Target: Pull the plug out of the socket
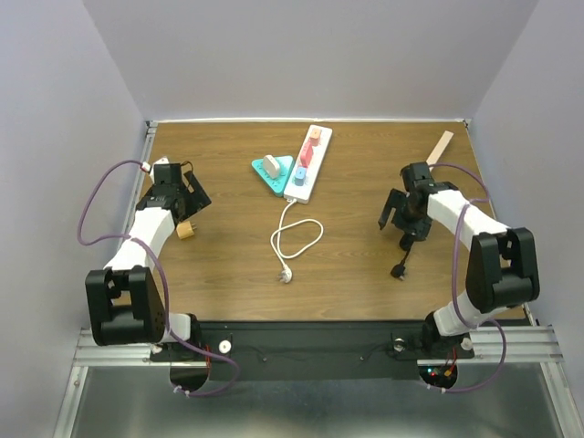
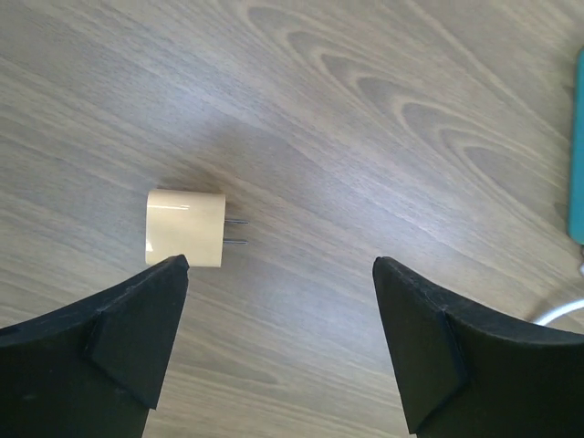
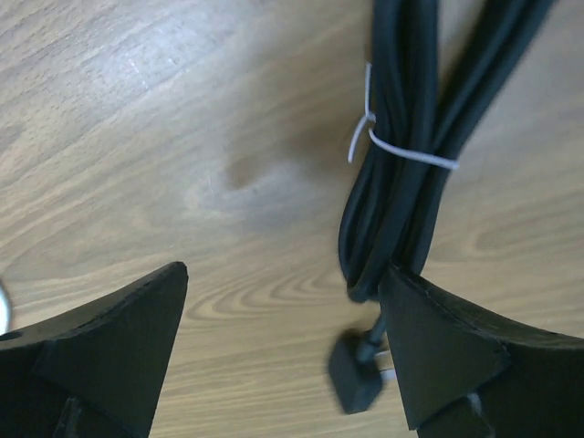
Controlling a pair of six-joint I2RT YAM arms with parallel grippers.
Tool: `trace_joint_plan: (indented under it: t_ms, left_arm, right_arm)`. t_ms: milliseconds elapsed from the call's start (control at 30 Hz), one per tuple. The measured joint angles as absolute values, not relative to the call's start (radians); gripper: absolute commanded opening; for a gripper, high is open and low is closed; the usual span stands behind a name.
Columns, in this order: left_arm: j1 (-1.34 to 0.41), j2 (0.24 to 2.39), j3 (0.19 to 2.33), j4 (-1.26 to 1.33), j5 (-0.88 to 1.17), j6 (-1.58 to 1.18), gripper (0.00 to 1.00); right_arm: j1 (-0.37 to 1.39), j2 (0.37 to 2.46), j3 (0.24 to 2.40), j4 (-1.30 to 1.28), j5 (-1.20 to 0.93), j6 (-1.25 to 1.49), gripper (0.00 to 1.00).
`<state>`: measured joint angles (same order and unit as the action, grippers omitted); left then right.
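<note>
A white power strip (image 1: 308,164) lies at the table's back centre with a pink plug (image 1: 315,135), a red plug (image 1: 307,155) and a blue plug (image 1: 299,173) in its sockets. Its white cord (image 1: 297,239) coils toward the front. My left gripper (image 1: 189,197) is open and empty at the left, above a loose cream plug (image 1: 187,230). In the left wrist view the cream plug (image 2: 186,228) lies just beyond my left gripper (image 2: 280,274). My right gripper (image 1: 399,212) is open and empty at the right, over a bundled black cable (image 3: 411,137); in the right wrist view my right gripper (image 3: 285,274) is also open.
A teal triangular holder (image 1: 274,172) with a beige adapter on it lies left of the strip. The black cable's plug (image 1: 398,270) lies toward the front right. A wooden stick (image 1: 441,146) lies at the back right. Walls close in on three sides.
</note>
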<state>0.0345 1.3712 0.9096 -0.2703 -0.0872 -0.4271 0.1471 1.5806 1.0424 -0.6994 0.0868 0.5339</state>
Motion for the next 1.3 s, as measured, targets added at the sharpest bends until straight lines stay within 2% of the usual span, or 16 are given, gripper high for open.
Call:
trace_joint_plan:
  t_ms: [67, 100, 267, 467, 567, 700, 800, 900, 967, 1167, 1300]
  left_arm:
    - [0.035, 1.344, 0.921, -0.289, -0.084, -0.427, 0.94]
    - [0.035, 1.327, 0.928, -0.3, -0.083, -0.427, 0.93]
    - [0.035, 1.265, 0.959, -0.327, -0.072, -0.427, 0.9]
    - [0.035, 1.235, 0.97, -0.344, -0.044, -0.427, 0.87]
    - [0.035, 1.233, 0.97, -0.354, -0.029, -0.428, 0.86]
    - [0.035, 1.233, 0.97, -0.357, 0.009, -0.428, 0.86]
    - [0.035, 1.233, 0.971, -0.357, 0.04, -0.428, 0.85]
    - [0.035, 1.233, 0.981, -0.357, 0.076, -0.429, 0.86]
    - [0.035, 1.234, 0.994, -0.355, 0.101, -0.429, 0.86]
    - [0.035, 1.243, 1.018, -0.326, 0.179, -0.429, 0.86]
    - [0.035, 1.25, 1.024, -0.318, 0.211, -0.428, 0.86]
  right_arm:
    - [0.144, 1.548, 1.024, -0.7, 0.089, 0.563, 0.82]
    - [0.144, 1.532, 1.016, -0.697, 0.089, 0.58, 0.76]
    - [0.142, 1.547, 1.003, -0.679, 0.128, 0.624, 0.59]
    - [0.031, 1.591, 0.958, -0.667, 0.198, 0.656, 0.44]
    - [-0.089, 1.596, 0.962, -0.669, 0.231, 0.659, 0.45]
    - [-0.207, 1.596, 1.022, -0.691, 0.316, 0.664, 0.55]
    - [-0.224, 1.598, 1.129, -0.708, 0.371, 0.675, 0.62]
    - [-0.221, 1.597, 1.217, -0.712, 0.373, 0.673, 0.62]
    - [-0.221, 1.593, 1.246, -0.706, 0.297, 0.644, 0.63]
    - [-0.113, 1.528, 1.262, -0.7, -0.001, 0.542, 0.67]
    - [0.104, 1.553, 1.326, -0.665, -0.144, 0.508, 0.68]
